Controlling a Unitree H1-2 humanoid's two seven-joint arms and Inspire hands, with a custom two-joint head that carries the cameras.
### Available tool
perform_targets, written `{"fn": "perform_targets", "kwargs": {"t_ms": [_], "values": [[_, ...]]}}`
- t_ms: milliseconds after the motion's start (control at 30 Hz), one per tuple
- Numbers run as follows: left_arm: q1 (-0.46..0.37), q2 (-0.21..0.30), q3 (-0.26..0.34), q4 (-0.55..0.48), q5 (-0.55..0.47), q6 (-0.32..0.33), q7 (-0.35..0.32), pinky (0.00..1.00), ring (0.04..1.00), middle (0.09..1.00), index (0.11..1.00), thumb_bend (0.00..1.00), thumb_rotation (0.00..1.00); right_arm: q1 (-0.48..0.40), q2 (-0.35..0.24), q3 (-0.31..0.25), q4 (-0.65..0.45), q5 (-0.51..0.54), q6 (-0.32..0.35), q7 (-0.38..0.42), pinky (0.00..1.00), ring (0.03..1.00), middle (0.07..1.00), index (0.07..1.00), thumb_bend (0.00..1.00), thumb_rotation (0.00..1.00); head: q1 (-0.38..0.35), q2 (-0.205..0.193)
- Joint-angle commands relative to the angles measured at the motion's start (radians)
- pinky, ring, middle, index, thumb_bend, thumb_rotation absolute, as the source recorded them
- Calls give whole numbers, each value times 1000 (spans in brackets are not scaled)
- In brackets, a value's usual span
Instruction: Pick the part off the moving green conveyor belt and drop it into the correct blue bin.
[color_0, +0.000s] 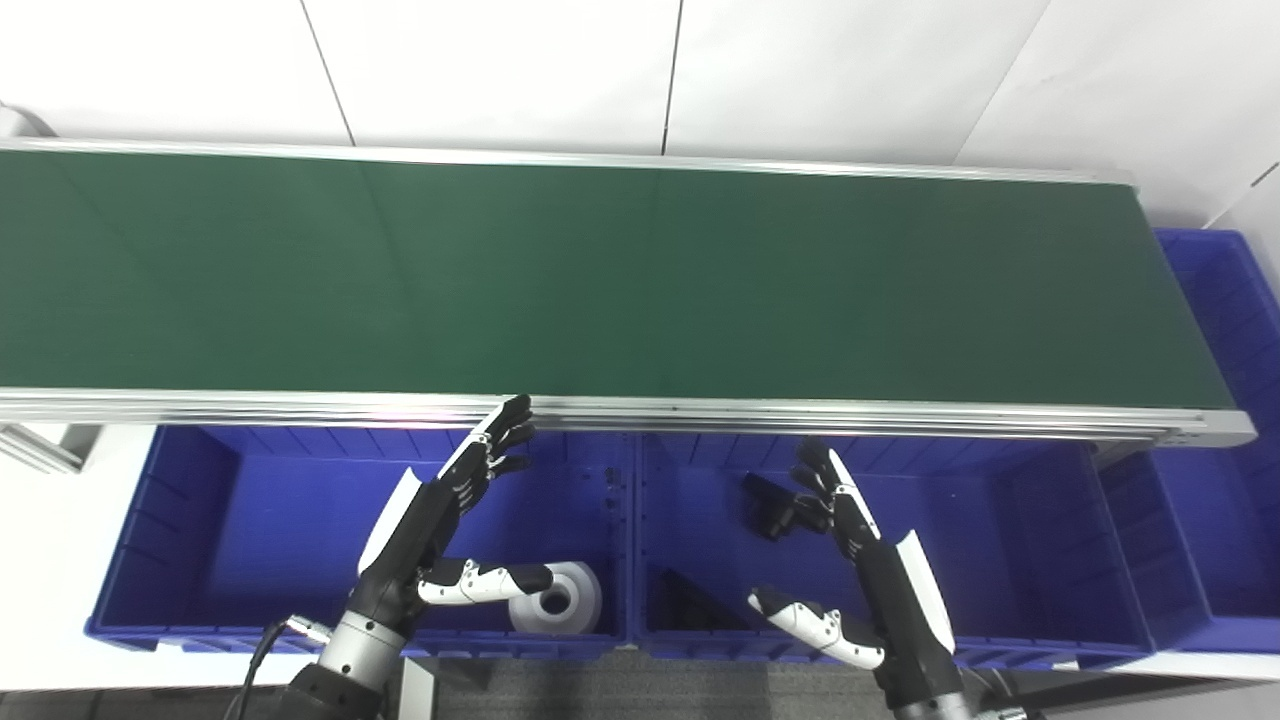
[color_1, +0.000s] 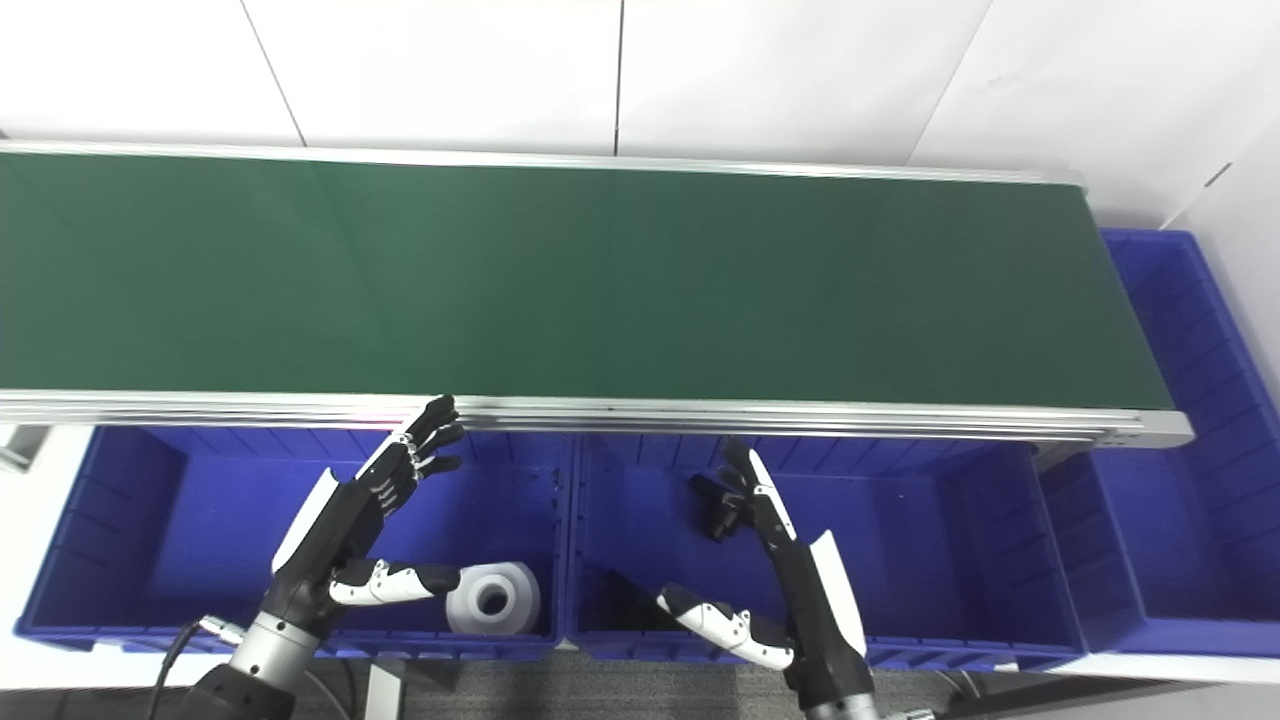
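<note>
**Ana:** Both hands sit empty with fingers spread. The black-and-white left hand (color_0: 440, 520) hovers over the left blue plastic bin (color_0: 190, 480), fingertips up at the silver rail of the long green conveyor belt (color_0: 600, 280). The black-and-white right hand (color_0: 860, 560) hangs over the middle blue plastic bin (color_0: 1000, 520), released too.

**Ben:** Why are they held there?

**Ana:** My guess is they wait at the belt's near edge so either one can reach out once something rides past. Nothing is on the belt now; no part shows on it at all.

**Ben:** And in the bins?

**Ana:** A white round plastic part with a centre hole (color_0: 560, 598) lies at the left bin's five o'clock corner, just beside the left thumb. A small black blocky part (color_0: 765, 505) sits at about eleven o'clock in the middle bin, by the right fingertips, and a dark wedge-shaped piece (color_0: 690, 600) lies at its seven o'clock corner. A third blue bin (color_0: 1225, 400) stands at the belt's three o'clock end.

**Ben:** Any labels or writing?

**Ana:** None I can read anywhere.
</note>
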Motion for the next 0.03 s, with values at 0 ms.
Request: {"fn": "perform_targets", "kwargs": {"t_ms": [0], "values": [[1,-2,-4,-14,3,-41,19,838,917,957,950,877,513,-5,-5,0,0,13,-59,8,846,909,950,993,842,513,4,-19]]}}
